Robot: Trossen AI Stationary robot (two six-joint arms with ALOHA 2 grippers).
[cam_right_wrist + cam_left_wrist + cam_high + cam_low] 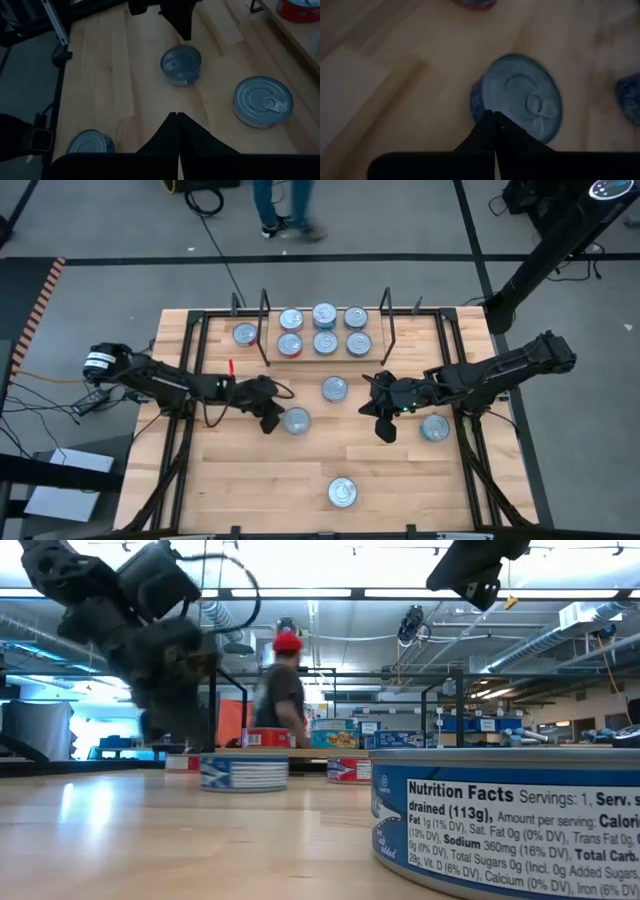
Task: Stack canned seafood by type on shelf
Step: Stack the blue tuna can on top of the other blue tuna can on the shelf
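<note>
1. Tins (pixel 324 330) are seen from above in two rows of three on the shelf (pixel 325 355), between its wire end frames; another tin (pixel 245 334) lies just outside the left frame. Four more are loose on the table (pixel 250 500), so sorting looks only partly done. The left gripper (pixel 270 416) is placed just beside a loose tin (pixel 297 420), its fingers shut; the right gripper (pixel 386 423) hangs over bare wood.
2. Level with the table, a blue-labelled tin (pixel 510 825) fills the foreground. A person (pixel 283 690) stands beyond the table; the labels on the far tins are perhaps red and blue, though blurred.
3. Past the left wrist, the fingers (pixel 490 135) are pressed together with nothing between them, above the rim of a blue tin (pixel 520 100).
4. Past the right wrist, the fingers (pixel 175 132) are likewise pressed together and empty, over wood with three tins around.
</note>
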